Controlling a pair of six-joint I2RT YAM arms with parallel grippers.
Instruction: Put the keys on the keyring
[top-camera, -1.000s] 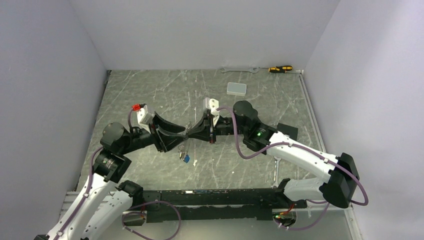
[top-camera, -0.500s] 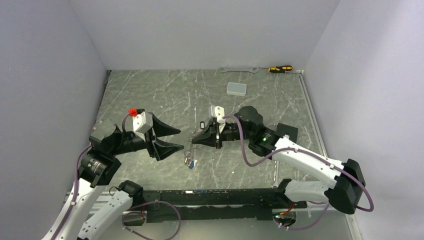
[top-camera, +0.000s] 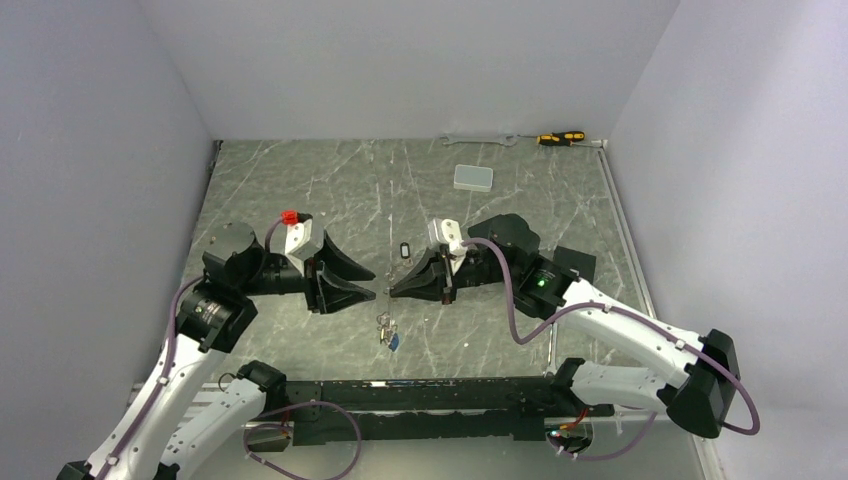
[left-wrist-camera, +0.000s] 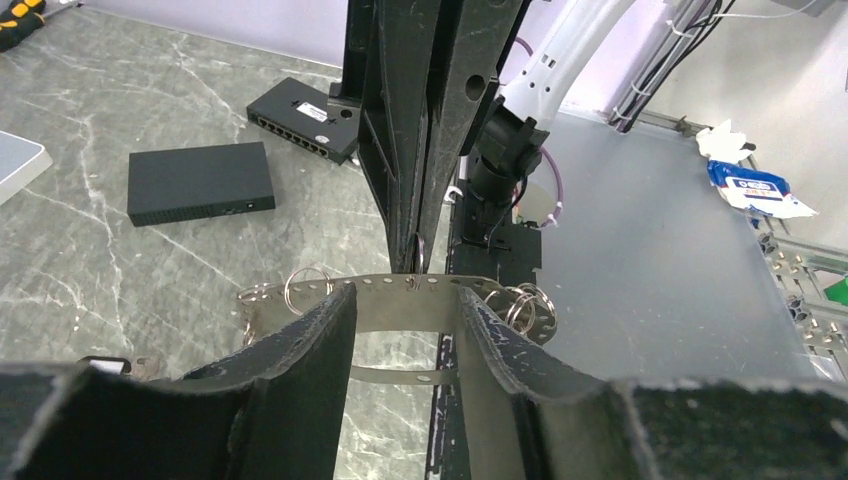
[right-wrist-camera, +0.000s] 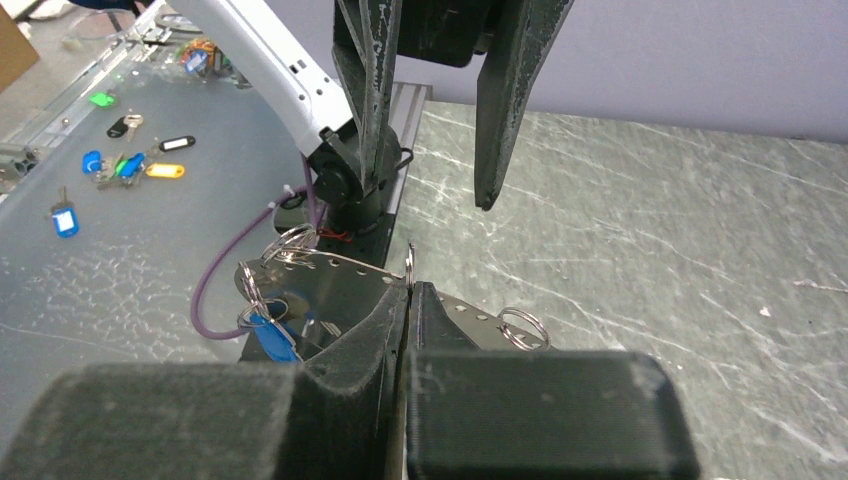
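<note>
Two fingers (right-wrist-camera: 360, 335) of the right gripper (top-camera: 393, 291) pressed flat together, clenched on the top edge of the keyring (right-wrist-camera: 330, 272), a perforated silvery band carrying small split rings (right-wrist-camera: 522, 325). All of it in the near half of the table (top-camera: 300, 180), about midway between left and right edges. Tip to tip with it, the left gripper (top-camera: 374, 283), released, both fingers to the left side of the band; contact unclear. At the band's end, below both tips, bunched blue-tagged keys (top-camera: 386, 330). Just beyond toward the far edge, apart, a black-framed key (top-camera: 403, 250) flat on the table.
</note>
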